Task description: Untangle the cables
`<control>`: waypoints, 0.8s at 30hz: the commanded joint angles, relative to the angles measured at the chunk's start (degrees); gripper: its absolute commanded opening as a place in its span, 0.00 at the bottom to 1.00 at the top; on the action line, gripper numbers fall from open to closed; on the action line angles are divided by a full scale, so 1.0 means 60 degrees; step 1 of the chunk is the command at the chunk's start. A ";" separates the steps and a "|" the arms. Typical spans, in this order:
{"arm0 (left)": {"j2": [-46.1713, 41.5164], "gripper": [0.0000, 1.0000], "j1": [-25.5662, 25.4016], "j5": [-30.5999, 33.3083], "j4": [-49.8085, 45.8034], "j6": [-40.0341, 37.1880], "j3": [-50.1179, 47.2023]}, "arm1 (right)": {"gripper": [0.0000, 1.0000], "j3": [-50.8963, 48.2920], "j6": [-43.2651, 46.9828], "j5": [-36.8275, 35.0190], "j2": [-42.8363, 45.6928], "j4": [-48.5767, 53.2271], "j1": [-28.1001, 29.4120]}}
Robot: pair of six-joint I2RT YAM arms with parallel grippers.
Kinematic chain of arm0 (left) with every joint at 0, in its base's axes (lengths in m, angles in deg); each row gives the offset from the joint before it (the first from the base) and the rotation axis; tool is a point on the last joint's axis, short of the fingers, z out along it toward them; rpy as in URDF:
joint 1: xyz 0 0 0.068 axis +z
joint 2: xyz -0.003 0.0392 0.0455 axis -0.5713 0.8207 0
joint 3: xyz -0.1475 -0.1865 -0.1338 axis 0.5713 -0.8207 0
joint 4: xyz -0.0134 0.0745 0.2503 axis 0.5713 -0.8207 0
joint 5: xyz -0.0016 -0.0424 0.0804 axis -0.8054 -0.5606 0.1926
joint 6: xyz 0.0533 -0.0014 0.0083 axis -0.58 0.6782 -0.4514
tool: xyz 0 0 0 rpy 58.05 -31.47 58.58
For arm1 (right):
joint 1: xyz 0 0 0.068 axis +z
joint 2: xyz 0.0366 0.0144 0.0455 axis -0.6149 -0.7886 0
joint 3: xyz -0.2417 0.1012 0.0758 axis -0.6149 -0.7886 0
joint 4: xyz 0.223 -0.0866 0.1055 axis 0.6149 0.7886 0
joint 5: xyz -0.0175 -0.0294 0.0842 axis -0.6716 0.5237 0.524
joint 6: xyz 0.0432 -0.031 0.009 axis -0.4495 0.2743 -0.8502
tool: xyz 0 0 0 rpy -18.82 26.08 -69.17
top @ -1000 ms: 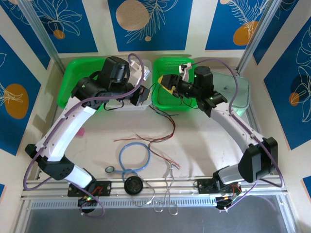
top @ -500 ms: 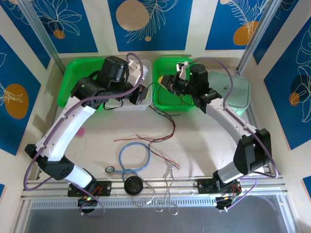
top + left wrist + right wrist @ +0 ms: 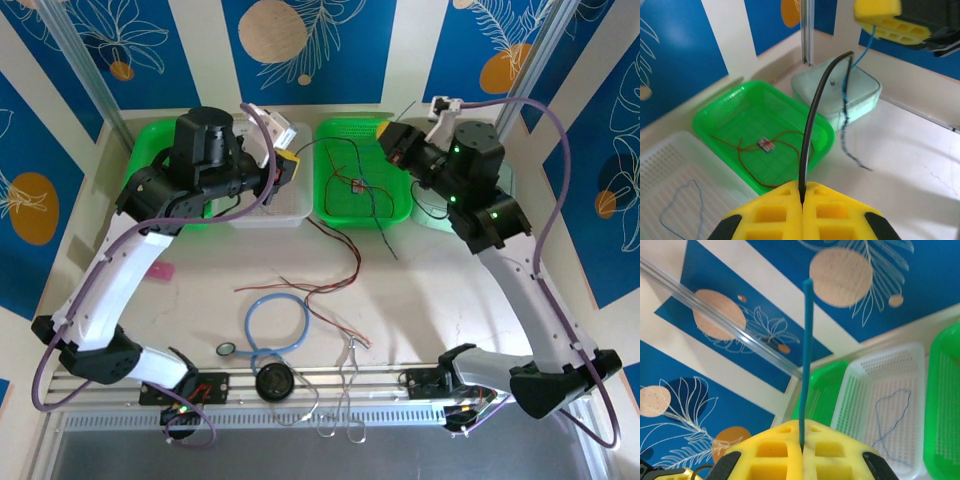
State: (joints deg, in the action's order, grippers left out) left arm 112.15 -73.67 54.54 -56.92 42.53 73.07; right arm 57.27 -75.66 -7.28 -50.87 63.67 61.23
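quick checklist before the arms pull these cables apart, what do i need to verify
1. Left gripper shut on the thin black cable: ok.
2. Right gripper shut on the thin blue cable: ok.
3. Black and blue cables free of each other: cannot tell; they meet near the black cable's top end in the left wrist view.
4. Thin red wire lying inside the green plastic mesh basket: ok.
5. Red and black wires on the table separated: not ok; they cross beside the light-blue tube loop.
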 commanded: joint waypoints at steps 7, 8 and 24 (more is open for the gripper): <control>-0.0565 0.00 0.0090 0.2708 0.2496 -0.1652 -0.0623 | 0.00 0.0588 0.0944 -0.1848 0.0014 0.0150 0.0097; -0.0629 0.00 0.0091 0.3074 0.2696 -0.1712 -0.0764 | 0.00 0.0626 0.0979 -0.2006 -0.0015 0.0096 0.0124; -0.1659 0.00 0.2303 0.3079 0.3071 0.0881 -0.2262 | 0.00 0.0528 0.1202 -0.4611 0.0207 -0.0024 0.0163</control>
State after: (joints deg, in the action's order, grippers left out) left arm 104.57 -62.33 73.25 -40.27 42.32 59.96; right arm 59.72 -70.18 -27.80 -51.33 64.69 62.46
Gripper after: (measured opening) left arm 0.049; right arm 0.049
